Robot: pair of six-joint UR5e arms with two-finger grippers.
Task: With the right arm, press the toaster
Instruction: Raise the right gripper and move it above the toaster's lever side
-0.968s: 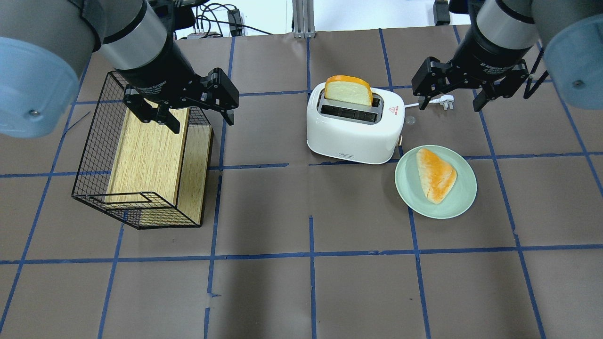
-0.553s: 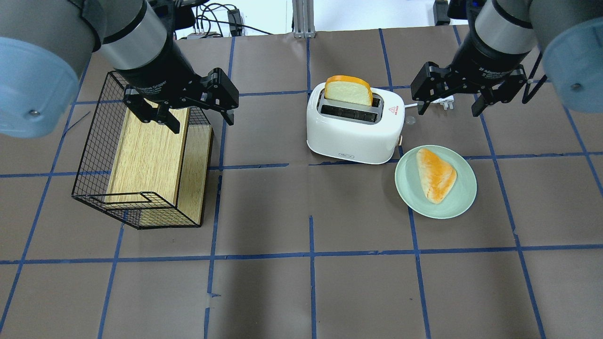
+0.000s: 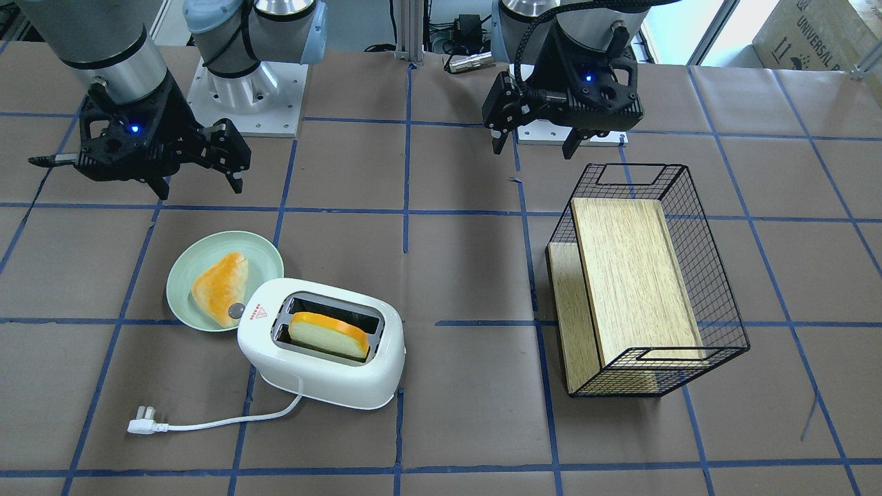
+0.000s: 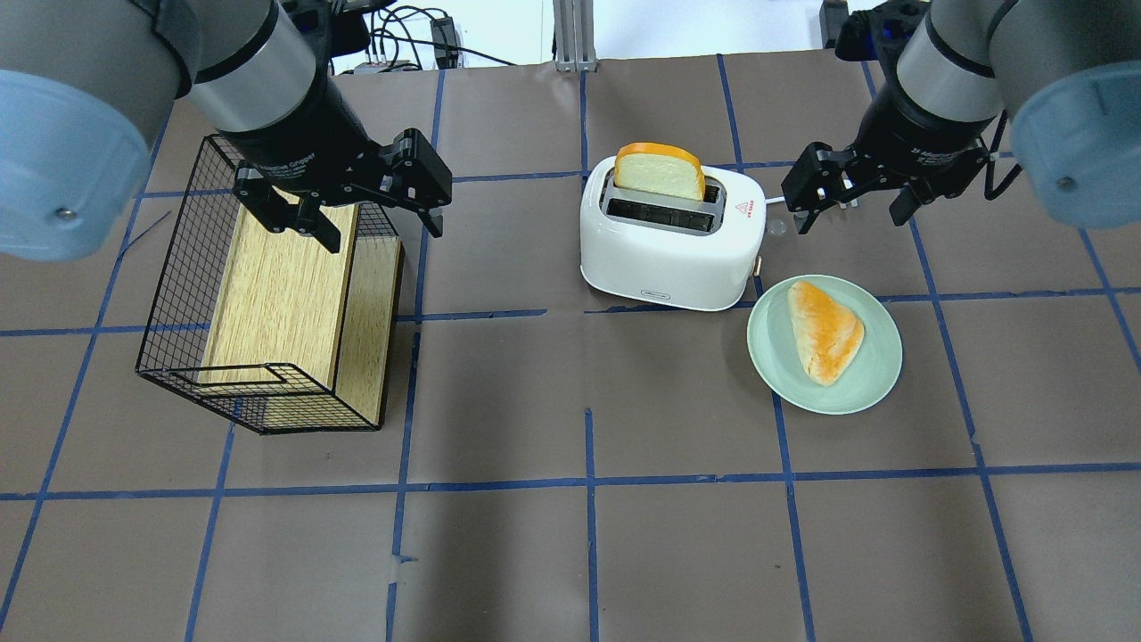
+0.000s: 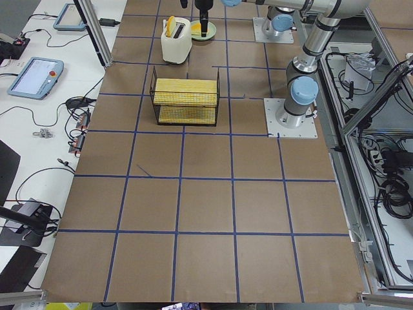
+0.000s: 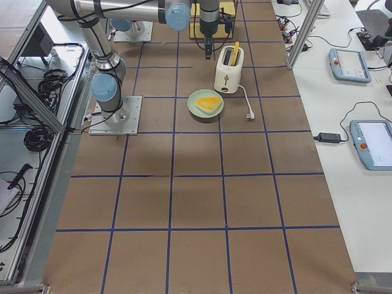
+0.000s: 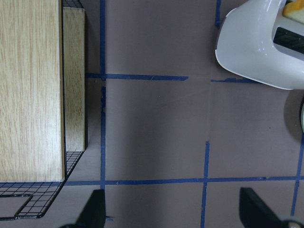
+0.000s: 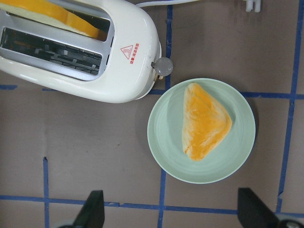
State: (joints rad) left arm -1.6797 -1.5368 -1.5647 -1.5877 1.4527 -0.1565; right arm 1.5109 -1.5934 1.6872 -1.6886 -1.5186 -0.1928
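Front view: toaster (image 3: 324,382), glossy white, rounded, sits mid-table just beside pale-green plate (image 3: 180,275). Bread slice (image 3: 327,334) stands in one slot. Cord trails to plug (image 3: 142,421).

Overhead: right gripper (image 4: 847,209) spread wide, empty, hovers off toaster's lever end w/ clear gap btwn. It hides most of the plug. Left gripper (image 4: 383,227) also wide, empty, over black wire basket (image 4: 178,267).

Right wrist cam: grey round lever knob (image 8: 165,66) near plate rim. Toaster's far end cut off by frame.
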